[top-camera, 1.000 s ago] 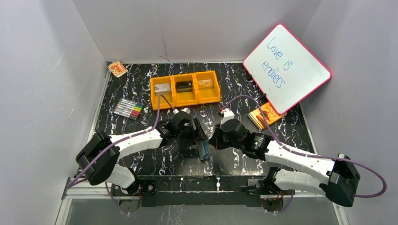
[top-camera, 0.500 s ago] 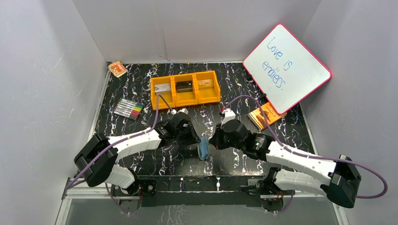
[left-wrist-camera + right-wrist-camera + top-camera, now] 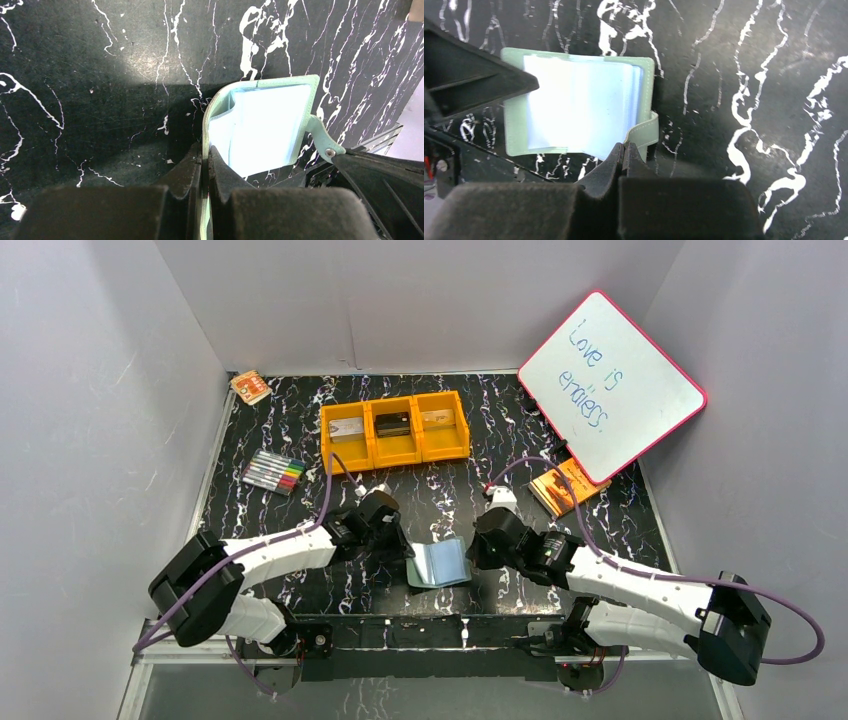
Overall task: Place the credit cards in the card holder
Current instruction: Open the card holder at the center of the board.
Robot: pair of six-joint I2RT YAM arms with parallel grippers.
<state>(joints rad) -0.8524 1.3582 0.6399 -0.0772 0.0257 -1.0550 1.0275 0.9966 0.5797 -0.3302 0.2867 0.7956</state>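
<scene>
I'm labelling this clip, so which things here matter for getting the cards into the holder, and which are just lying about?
Job: card holder, held open by the left gripper and right gripper; credit cards in the orange tray.
Lying about: markers, whiteboard, orange packet, orange pad.
</scene>
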